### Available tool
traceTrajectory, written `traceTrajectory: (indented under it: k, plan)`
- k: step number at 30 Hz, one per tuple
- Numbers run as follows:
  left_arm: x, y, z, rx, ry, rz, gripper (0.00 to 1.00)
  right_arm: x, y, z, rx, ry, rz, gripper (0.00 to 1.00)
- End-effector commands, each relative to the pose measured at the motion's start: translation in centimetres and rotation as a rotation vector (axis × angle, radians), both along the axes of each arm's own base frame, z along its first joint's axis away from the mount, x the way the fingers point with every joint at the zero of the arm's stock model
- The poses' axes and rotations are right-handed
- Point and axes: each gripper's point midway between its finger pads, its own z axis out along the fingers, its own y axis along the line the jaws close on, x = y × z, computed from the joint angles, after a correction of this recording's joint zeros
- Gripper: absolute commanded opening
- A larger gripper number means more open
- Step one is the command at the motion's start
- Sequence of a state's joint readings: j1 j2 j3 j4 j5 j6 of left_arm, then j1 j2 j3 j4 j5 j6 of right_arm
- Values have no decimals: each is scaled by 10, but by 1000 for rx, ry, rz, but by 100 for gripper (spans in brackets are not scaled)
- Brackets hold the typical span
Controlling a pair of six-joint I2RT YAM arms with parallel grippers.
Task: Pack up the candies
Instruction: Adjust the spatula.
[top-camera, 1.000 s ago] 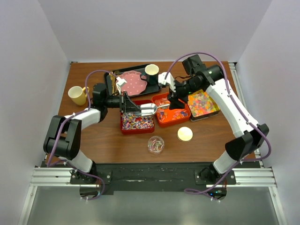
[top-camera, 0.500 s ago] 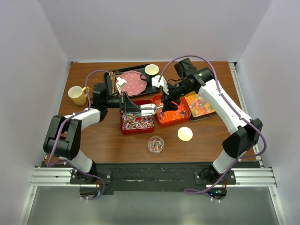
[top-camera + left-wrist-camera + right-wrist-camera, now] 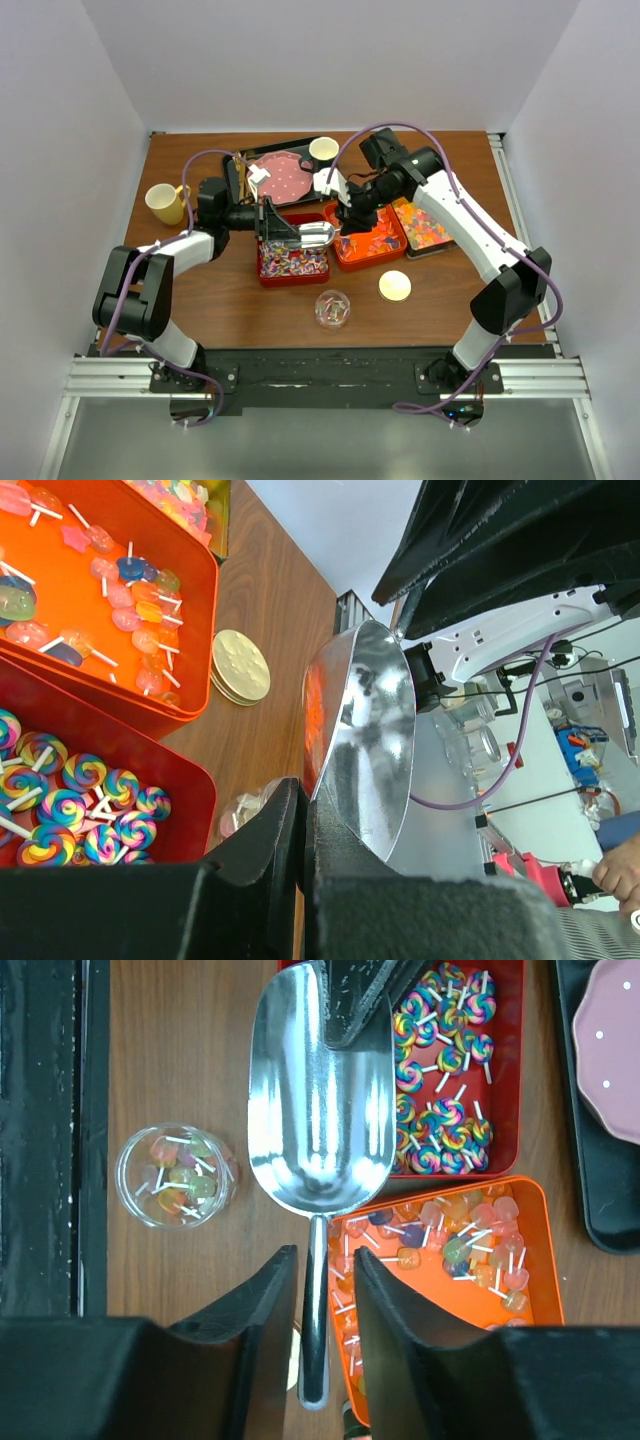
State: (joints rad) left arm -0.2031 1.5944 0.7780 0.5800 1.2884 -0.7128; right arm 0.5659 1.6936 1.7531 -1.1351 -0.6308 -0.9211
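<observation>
Barely begun: just a few candies in the clear jar, the rest heaped in trays at twelve o'clock of it. Clamping the empty scoop by its bowl with the left gripper; straddling its handle with the right gripper, jaws apart, not yet pinching. Brown wooden table, plain white walls.

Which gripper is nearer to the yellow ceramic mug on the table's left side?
Left. The left gripper, clamped on the shiny metal scoop, sits right of the yellow mug; the right gripper is farther right, beyond the scoop.
</observation>
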Motion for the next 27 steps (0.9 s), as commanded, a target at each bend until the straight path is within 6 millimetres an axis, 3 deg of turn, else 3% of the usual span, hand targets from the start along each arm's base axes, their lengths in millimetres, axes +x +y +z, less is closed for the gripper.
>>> traceTrajectory:
  k: [1, 9, 12, 14, 16, 17, 19, 20, 22, 24, 25, 27]
  plan:
    - [4, 1, 17, -19, -78, -19, 0, 3, 2, 4, -3, -50, 20, 29]
    - [2, 3, 19, -19, -81, -18, 0, 2, -1, -4, -51, -55, 49, 17]
    - [5, 6, 18, -14, -73, 3, 1, 1, -2, -3, -70, -55, 71, 4]
    - [13, 16, 13, 15, -39, 64, 22, 3, -4, -1, -90, -66, 81, 0]
    - [35, 40, 8, 58, -54, 195, 33, 13, -8, 6, -117, -127, 86, 0]
    - [37, 51, 5, 88, -10, 252, 41, 18, -9, 5, -135, -146, 89, 0]
    - [59, 92, -8, 154, 20, 455, 45, 30, -17, 9, -201, -217, 106, 0]
    - [58, 105, -8, 174, 41, 518, 46, 36, -16, 2, -242, -228, 122, 0]
    - [61, 138, -30, 248, 112, 692, 47, 50, -20, 8, -307, -300, 127, 0]
    - [48, 159, -54, 336, 232, 812, 48, 57, -12, 1, -354, -329, 155, 0]
    - [44, 167, -62, 361, 275, 853, 48, 67, -15, 4, -409, -378, 152, 0]
    - [26, 173, -84, 398, 405, 908, 47, 68, -5, -7, -474, -401, 203, 0]
